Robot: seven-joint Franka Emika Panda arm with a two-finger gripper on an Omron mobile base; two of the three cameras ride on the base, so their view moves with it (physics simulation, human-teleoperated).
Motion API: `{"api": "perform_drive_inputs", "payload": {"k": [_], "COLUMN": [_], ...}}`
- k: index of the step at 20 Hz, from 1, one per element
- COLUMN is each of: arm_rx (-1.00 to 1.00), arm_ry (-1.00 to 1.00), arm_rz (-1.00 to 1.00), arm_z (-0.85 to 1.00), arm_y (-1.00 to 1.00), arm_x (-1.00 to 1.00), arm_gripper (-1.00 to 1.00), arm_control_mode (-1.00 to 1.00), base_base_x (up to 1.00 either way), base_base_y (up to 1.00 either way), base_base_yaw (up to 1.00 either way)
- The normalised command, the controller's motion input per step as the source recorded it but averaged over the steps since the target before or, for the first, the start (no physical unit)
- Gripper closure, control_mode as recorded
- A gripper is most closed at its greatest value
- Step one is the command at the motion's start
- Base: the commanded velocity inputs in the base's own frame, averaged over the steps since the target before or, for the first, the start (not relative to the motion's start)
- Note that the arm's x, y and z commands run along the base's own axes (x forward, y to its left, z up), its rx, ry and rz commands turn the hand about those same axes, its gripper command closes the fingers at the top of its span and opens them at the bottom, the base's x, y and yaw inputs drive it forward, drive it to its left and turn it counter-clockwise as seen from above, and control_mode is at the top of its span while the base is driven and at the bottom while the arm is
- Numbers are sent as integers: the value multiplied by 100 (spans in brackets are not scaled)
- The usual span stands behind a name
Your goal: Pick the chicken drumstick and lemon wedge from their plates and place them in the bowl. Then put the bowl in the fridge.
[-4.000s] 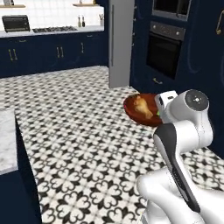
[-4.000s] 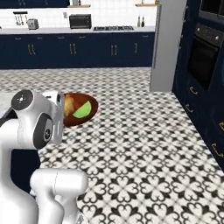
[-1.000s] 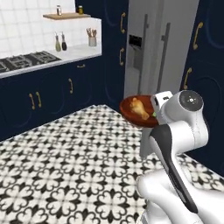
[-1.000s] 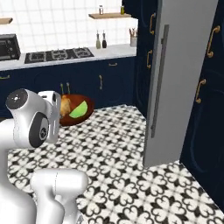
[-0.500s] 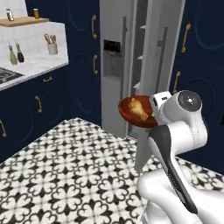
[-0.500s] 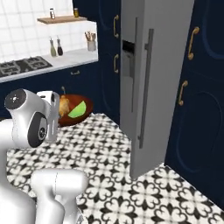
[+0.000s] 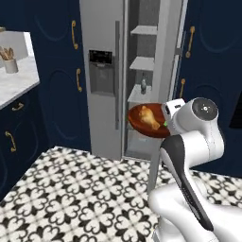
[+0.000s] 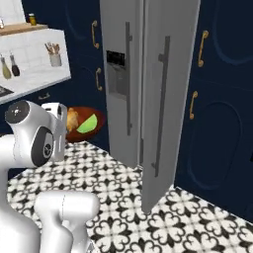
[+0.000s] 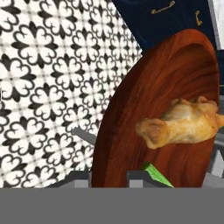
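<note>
holding the bowl (image 7: 147,121) by its near rim, the gripper (image 9: 109,176) is clamped shut on it, with the wood edge pinched between the two fingertips (image 9: 79,177) at the bottom of the hand view. the bowl hangs in the air above the patterned floor (image 7: 71,194), in front of the fridge (image 7: 106,71). the drumstick (image 7: 150,116) lies inside the bowl, and the lemon wedge (image 8: 87,124) sits in it just beside the drumstick. one fridge door (image 8: 165,94) stands swung open, showing grey shelves (image 7: 143,64) inside with a small bottle (image 7: 143,85) on one. the bowl is near the open compartment but outside it, about level with the lower shelf. a counter (image 8: 29,74) with a utensil pot (image 8: 55,58) stands off to the left.
</note>
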Motion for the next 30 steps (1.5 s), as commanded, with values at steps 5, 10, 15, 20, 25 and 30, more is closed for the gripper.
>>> {"api": "perform_drive_inputs", "payload": {"k": [5,10,15,20,25,30], "arm_rx": [0,0,0,0,0,0], "arm_ry": [0,0,0,0,0,0], "arm_rz": [0,0,0,0,0,0], "arm_z": [0,0,0,0,0,0], "arm_y": [0,0,0,0,0,0], "arm_x": [0,0,0,0,0,0], "arm_gripper": [100,100,100,100,100,100], "arm_control_mode": [100,100,100,100,100,100], "base_base_x": [55,51,54,61,82,60], "base_base_y": [100,100,99,82,7,2], "base_base_yaw": [-55,-55,-51,-50,-34,-8]}}
